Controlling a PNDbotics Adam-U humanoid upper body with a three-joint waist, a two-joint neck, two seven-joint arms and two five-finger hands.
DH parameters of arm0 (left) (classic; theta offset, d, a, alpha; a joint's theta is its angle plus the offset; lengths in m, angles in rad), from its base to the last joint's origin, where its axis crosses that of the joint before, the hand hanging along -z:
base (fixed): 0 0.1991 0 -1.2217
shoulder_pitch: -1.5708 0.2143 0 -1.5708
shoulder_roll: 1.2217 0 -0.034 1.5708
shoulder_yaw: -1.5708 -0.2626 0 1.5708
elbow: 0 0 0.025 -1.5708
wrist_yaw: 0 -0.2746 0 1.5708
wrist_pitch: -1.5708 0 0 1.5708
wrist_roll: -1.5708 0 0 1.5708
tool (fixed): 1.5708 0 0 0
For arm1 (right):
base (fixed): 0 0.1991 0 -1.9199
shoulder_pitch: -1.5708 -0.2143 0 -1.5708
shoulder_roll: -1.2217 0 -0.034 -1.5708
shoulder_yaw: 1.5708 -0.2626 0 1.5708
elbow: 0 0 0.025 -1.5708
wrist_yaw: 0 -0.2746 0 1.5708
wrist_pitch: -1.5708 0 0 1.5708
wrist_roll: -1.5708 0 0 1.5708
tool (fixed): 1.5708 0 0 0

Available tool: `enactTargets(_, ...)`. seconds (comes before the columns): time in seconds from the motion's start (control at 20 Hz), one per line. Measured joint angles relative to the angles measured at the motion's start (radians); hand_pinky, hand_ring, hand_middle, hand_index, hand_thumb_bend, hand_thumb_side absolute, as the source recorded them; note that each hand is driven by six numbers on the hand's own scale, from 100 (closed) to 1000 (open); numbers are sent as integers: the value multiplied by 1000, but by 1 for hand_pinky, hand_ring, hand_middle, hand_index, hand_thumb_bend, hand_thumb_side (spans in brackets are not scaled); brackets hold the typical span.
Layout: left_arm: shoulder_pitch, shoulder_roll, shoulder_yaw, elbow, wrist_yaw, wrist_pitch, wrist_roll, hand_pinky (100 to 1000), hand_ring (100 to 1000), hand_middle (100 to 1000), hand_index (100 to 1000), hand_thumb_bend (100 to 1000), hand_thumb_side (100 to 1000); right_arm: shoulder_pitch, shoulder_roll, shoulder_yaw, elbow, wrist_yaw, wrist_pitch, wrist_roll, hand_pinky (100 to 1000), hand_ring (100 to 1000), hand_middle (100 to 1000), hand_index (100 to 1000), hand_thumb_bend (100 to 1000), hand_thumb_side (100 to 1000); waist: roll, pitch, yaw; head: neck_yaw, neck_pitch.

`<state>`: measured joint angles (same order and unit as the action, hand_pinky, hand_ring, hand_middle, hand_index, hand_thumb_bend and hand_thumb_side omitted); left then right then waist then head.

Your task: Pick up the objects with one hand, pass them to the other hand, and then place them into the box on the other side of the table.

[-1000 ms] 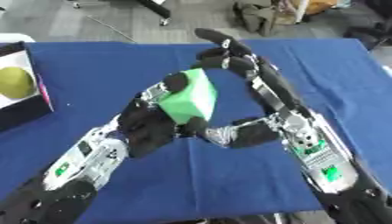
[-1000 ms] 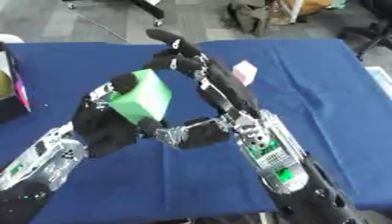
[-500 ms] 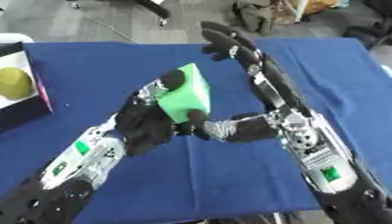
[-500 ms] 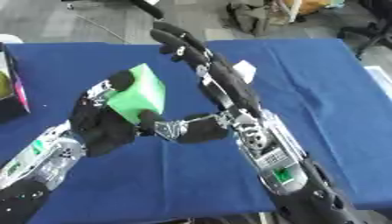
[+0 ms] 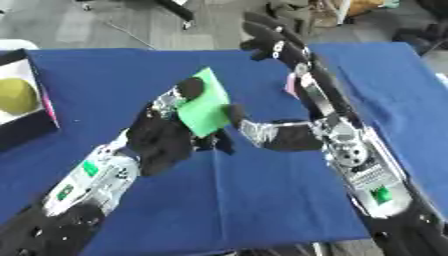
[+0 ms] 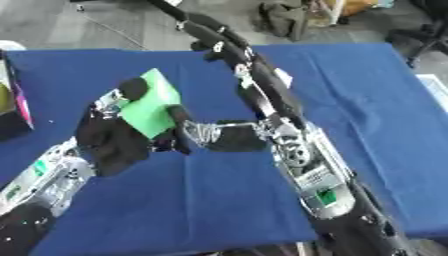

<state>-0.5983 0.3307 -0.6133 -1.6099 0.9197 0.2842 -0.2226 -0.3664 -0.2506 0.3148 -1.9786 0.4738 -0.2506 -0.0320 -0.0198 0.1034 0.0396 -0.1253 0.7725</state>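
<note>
Green block (image 5: 204, 106) sits in the left hand (image 5: 166, 142) above the middle of the bench (image 5: 262, 200), held up off the blue cloth. The left hand's fingers and thumb curl round the block's lower half, one fingertip showing over its top edge at 11 o'clock. The right hand (image 5: 289, 135) is at 3 o'clock of the block, its long fingers (image 5: 276, 42) stretched straight toward 12 o'clock, well past the block, and its thumb reaching across to touch the block's right edge; it grips nothing. A small pink thing (image 5: 289, 86) lies on the cloth behind the right hand's fingers. At 9 o'clock, at the bench's left edge, stands the box (image 5: 35, 95) with a yellow-green round thing (image 5: 16, 95) inside.
</note>
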Motion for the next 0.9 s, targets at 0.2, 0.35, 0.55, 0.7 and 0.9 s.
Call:
enactTargets(0.2,7,1,29,34,-12,-28,15,692,544,323,416,360,602,-3,0,-6,0,-58,-16,13,742,818,962,939,284,392,1,0,-1,0,0)
enactTargets(0.35,16,1,53,55,-21,-52,27,690,543,323,416,359,597,-3,-1,-13,0,-87,-28,20,745,819,962,939,282,389,1,1,-2,0,0)
enactTargets(0.55,31,7,96,85,-33,-89,50,690,546,325,416,352,596,-2,-10,-35,0,-106,-47,15,746,816,960,941,285,382,3,1,-4,0,0)
enactTargets(0.7,37,21,120,96,-40,-110,63,694,557,332,417,331,600,0,-19,-52,0,-109,-55,4,746,814,957,942,269,391,4,1,-6,0,0)
enactTargets(0.9,63,108,223,126,-73,-167,138,702,575,346,420,300,609,34,-60,-103,0,-97,-38,-44,746,813,953,942,256,398,12,1,-13,16,0)
